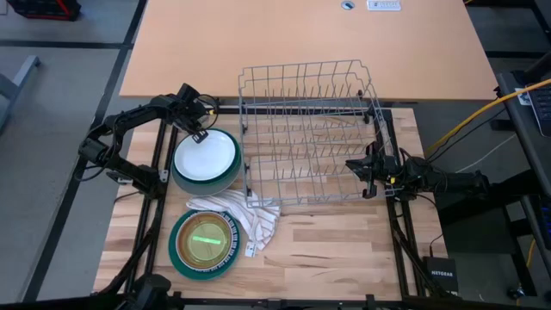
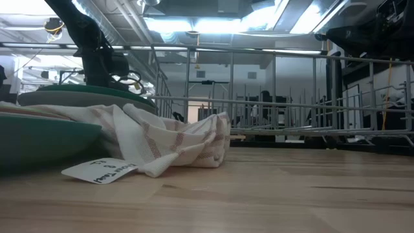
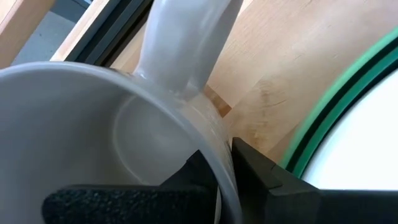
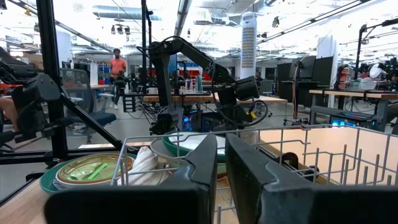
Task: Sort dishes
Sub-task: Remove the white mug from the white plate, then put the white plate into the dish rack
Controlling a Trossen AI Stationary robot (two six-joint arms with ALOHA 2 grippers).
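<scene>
A grey mug [image 3: 112,124] fills the left wrist view, its mouth toward the camera and its handle [image 3: 180,37] on the side away from it. My left gripper [image 1: 196,127] is shut on the mug at the far left edge of a plate stack topped by a white plate [image 1: 207,158]. In the high view the gripper hides the mug. A second stack [image 1: 204,244], a brown bowl on a large green plate, sits near the front edge. My right gripper [image 1: 366,170] is at the right wall of the grey wire rack [image 1: 310,129], its fingers almost together. My left gripper pinches the mug's wall at the rim [image 3: 217,155], on the side near the handle. One finger [image 3: 124,199] is inside the mug and one finger [image 3: 267,180] is outside. Whether the mug's bottom stands on the table does not show. My right gripper stands at the rack's right wall; I cannot tell whether it touches a wire.
A white cloth with dark stripes [image 1: 241,220] lies crumpled between the two stacks and the rack, with a paper tag [image 1: 250,250] at its near end. The rack takes up the table's middle and right. Bare wood [image 1: 344,250] lies in front of the rack.
</scene>
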